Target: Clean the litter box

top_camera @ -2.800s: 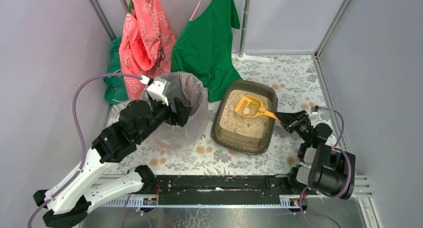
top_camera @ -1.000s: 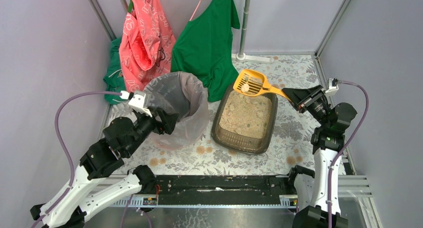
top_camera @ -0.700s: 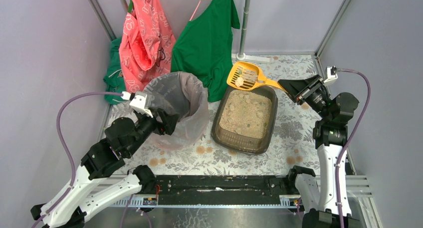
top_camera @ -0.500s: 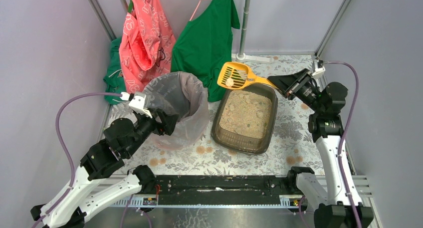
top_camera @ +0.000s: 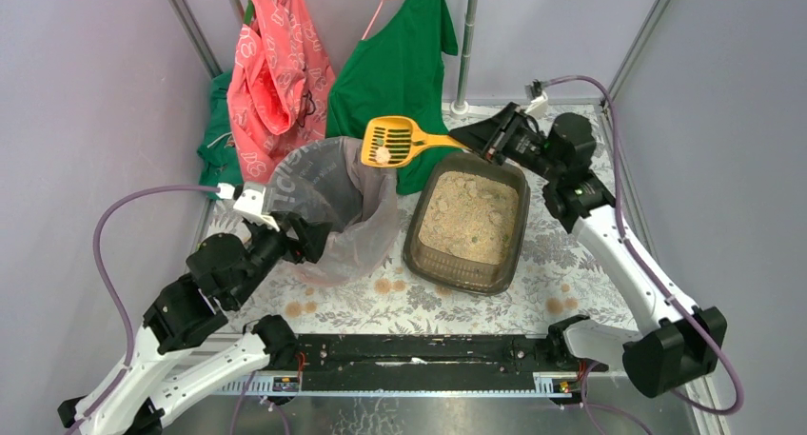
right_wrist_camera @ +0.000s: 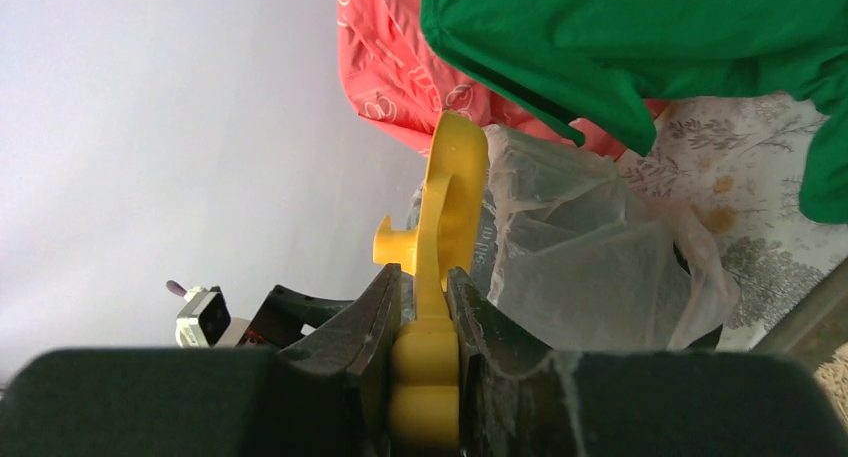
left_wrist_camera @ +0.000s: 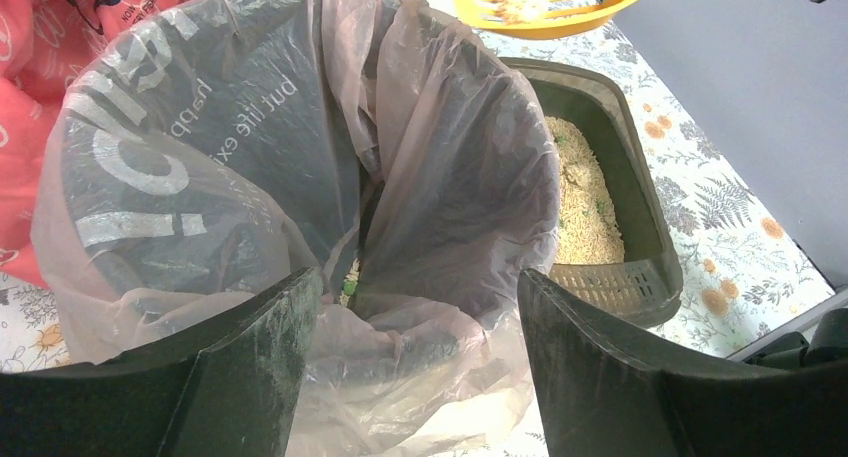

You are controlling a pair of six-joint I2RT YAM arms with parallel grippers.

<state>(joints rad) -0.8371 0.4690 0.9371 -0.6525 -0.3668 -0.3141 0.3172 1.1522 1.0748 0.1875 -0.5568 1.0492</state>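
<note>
At the left, the left hand [top_camera: 306,237] sits low at the near side of the bin [top_camera: 333,202], fingers spread wide. The near bulge of the clear bag liner [left_wrist_camera: 300,177] lies between them. Whether they press on it I cannot tell.

Next along, the yellow scoop [top_camera: 392,140] hangs in the air with a pale clump [top_camera: 382,154] resting on its slots. Seen from above, its head is at the bin's far right rim. From the left wrist it looks to be just beyond that rim, so it is probably not yet over the open mouth.

The scoop's long axis runs left to right and roughly level, head toward the bin and handle toward the right hand [top_camera: 474,138], which is clenched on the handle's end.

The litter box [top_camera: 463,281] rests on the flowered desk just right of the bin. Its long axis runs near to far and its sandy litter is uncovered. It lies below the right hand, on its near side.

The step in hand looks like carrying the clump to the bin. The bin's mouth lies left of the right hand and toward the near side, along the line of the scoop. I judge the next move to be a little more reach that way, then a roll of the wrist to tip the load out. The right arm carries it, while the left is nearer the bin and placed to steady the bag
</note>
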